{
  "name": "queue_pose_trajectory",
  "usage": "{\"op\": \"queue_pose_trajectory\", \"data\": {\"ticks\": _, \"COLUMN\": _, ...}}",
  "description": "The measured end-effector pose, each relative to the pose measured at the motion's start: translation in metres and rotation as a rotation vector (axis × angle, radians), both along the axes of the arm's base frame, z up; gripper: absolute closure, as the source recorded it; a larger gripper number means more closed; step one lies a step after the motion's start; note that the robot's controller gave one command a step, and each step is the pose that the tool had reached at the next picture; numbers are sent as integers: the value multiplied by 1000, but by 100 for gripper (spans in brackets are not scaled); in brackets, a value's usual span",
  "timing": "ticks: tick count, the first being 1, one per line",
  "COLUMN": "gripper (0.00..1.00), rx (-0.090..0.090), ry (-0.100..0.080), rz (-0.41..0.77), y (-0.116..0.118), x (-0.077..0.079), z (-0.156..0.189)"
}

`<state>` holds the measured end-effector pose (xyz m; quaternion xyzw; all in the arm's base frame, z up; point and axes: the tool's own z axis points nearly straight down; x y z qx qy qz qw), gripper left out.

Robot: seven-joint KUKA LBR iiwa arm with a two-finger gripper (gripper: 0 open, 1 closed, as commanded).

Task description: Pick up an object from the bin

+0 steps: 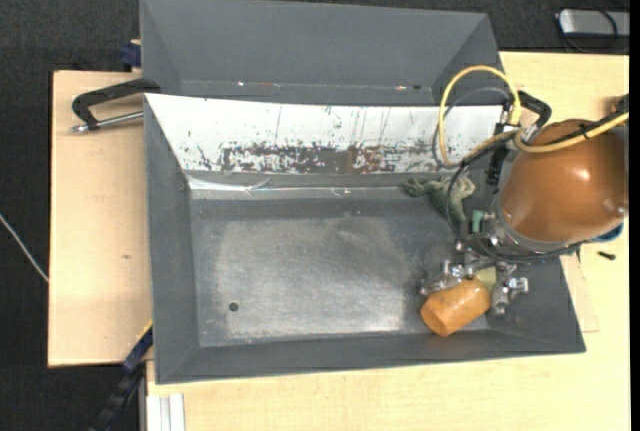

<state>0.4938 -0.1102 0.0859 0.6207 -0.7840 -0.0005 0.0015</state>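
The fingers (pixel 510 287) of the gripper (pixel 483 281) seem to stand apart, low over the right end of an orange, carrot-like stub (pixel 450 311) that lies in the front right corner of the bin (pixel 300 259), with a small green thing (pixel 428 187) farther back.

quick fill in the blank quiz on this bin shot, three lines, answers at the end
1. The gripper comes into the bin from the ___ side of the camera view.
2. The rounded thing lying right beside the gripper is ___ in colour.
3. In the picture, that rounded thing lies near the bin's ___ right corner (upper or lower).

Missing words: right; orange; lower.
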Motion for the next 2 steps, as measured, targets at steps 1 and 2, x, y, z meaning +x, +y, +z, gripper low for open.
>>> {"op": "queue_pose_trajectory", "data": {"ticks": 1, "gripper": 100, "rx": 2, "ry": -3, "rz": 0, "y": 1, "x": 1, "z": 1}}
{"op": "queue_pose_trajectory", "data": {"ticks": 2, "gripper": 100, "rx": 1, "ry": -17, "rz": -25, "y": 6, "x": 16, "z": 154}}
